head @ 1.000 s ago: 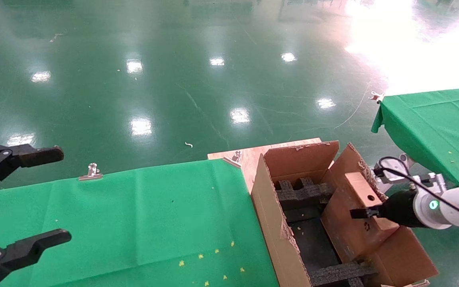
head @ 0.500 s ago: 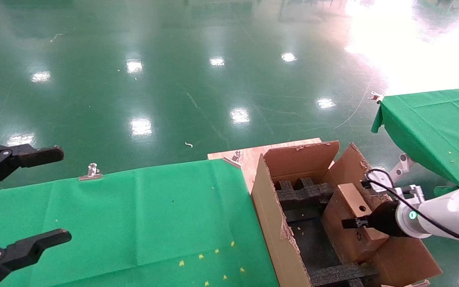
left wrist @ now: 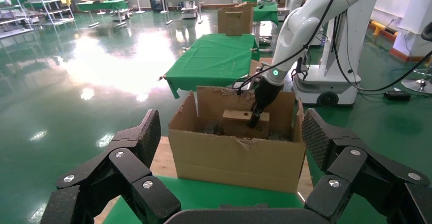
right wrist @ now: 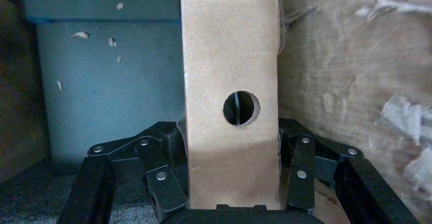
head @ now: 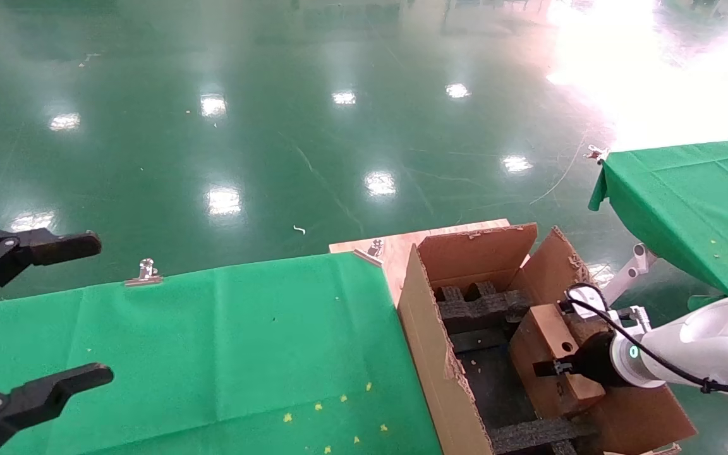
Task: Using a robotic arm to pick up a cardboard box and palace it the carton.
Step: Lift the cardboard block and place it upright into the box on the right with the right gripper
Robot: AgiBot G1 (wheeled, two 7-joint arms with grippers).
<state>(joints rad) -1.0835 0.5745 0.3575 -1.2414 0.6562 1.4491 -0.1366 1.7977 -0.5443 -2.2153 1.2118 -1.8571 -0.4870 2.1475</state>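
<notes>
— What has been moved?
— The cardboard box, clamped by the right gripper, has been lowered deeper into the carton; release looks near. The left gripper is held agape, parked

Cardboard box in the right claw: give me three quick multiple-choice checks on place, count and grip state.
1. Where is the cardboard box?
A. On the green cloth
B. Inside the carton, along its right wall
C. On the floor

2. How many round holes show on the face seen by the right wrist camera?
A. None
B. One
C. Three

3. What is the right claw doing?
A. Open, away from the box
B. Shut on the box
C. Gripping a carton flap

Answers: 1 B, the box sits below the flaps; 2 B, a single hole; 3 B, fingers press both sides.
</notes>
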